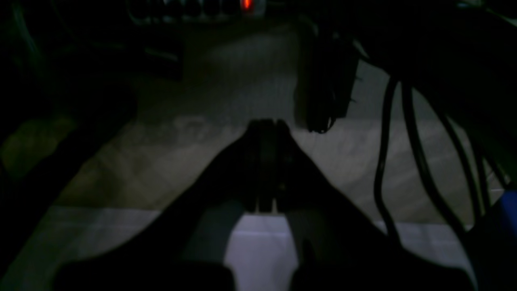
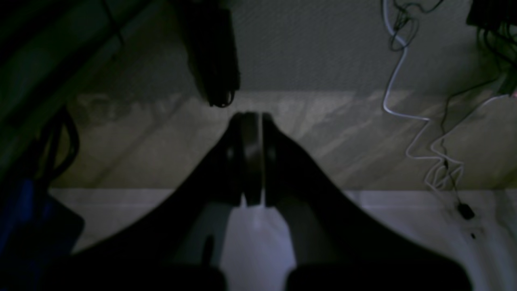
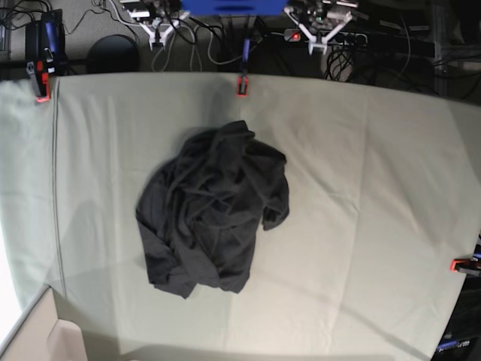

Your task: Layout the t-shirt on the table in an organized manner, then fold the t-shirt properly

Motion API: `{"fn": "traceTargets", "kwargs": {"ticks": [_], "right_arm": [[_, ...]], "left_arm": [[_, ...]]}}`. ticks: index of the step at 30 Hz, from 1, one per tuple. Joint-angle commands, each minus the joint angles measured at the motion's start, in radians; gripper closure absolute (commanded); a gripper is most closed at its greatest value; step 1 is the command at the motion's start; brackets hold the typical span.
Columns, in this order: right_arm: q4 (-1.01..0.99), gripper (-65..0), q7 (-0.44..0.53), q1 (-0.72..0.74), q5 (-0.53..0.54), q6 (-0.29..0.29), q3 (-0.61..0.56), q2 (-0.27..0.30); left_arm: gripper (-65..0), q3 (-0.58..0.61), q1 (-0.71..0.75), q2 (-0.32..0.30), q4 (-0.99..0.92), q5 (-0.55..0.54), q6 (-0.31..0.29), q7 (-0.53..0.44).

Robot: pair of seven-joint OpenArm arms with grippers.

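- Charcoal fabric, the t-shirt (image 3: 213, 208), sits bunched in a rumpled heap near the middle of the tabletop (image 3: 376, 188), nothing laid out yet.
- Left tool (image 1: 266, 129) is pinched fully together, holding nothing, and looks parked off the cloth.
- Right tool (image 2: 252, 121) matches it, jaws pressed together and empty.
- Neither arm shows over the heap in the base view, so spreading likely comes first.

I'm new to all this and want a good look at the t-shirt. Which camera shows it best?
The base view: the t-shirt lies crumpled in full sight on the table. Both wrist views are dark and show only a shut gripper over floor and cables, with no t-shirt.
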Motion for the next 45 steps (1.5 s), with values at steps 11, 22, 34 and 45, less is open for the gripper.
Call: {"fn": "traceTargets", "kwargs": {"ticks": [11, 22, 34, 45], "right_arm": [[-0.001, 0.0, -0.029, -0.001, 0.005, 0.016, -0.004, 0.0], [0.003, 0.0, -0.026, -0.001, 0.003, 0.016, -0.006, 0.006], [0.062, 0.0, -0.008, -0.076, 0.003, 0.016, -0.006, 0.019], [0.845, 0.0, -0.078, -0.56, 0.002, 0.016, -0.007, 0.054]], "left_arm": [[0.0, -0.002, 0.005, 0.0, 0.002, 0.001, -0.001, 0.008], [0.0, 0.0, 0.005, 0.0, 0.002, 0.001, -0.001, 0.008], [0.0, -0.003, 0.074, -0.034, 0.075, 0.001, -0.001, 0.007], [0.0, -0.003, 0.424, -0.135, 0.599, -0.001, 0.001, 0.013]]}}
